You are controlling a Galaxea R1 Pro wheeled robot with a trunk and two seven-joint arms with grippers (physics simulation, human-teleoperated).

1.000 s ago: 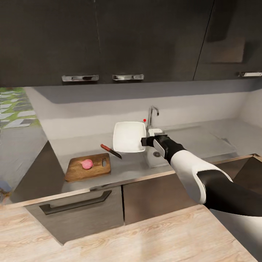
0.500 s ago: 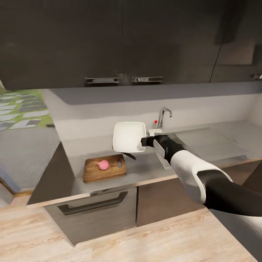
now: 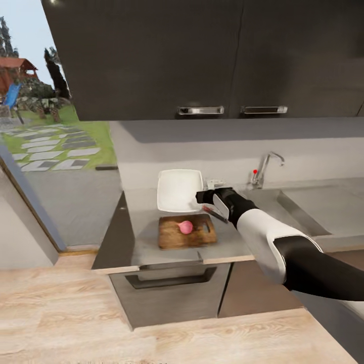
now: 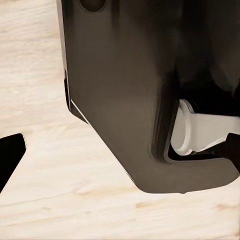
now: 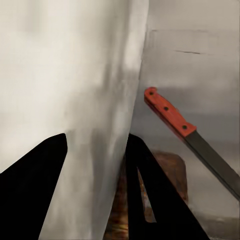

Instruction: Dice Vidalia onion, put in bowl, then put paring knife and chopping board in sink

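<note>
Nearest you, the light wood floor [image 3: 76, 313] runs up to the dark cabinet fronts, and your left gripper [image 4: 10, 157] hangs down by the robot's own dark body over that floor; you get both black fingertips wide apart in the left wrist view, so its jaws stand open. Up on the countertop [image 3: 146, 242], the chopping board [image 3: 174, 235] lies close to the front edge near the left end, with the Vidalia onion [image 3: 185, 227] whole on it. Just behind the board, your right gripper [image 3: 199, 198] has its fingers [image 5: 30, 172] clamped on the rim of the white bowl [image 3: 177, 189]. The paring knife [image 5: 175, 120] lies on the counter beside that bowl, just past the board's back edge. Farther along toward the wall, the sink [image 3: 283, 202] and its chrome tap [image 3: 266, 167] sit well off to the right.
</note>
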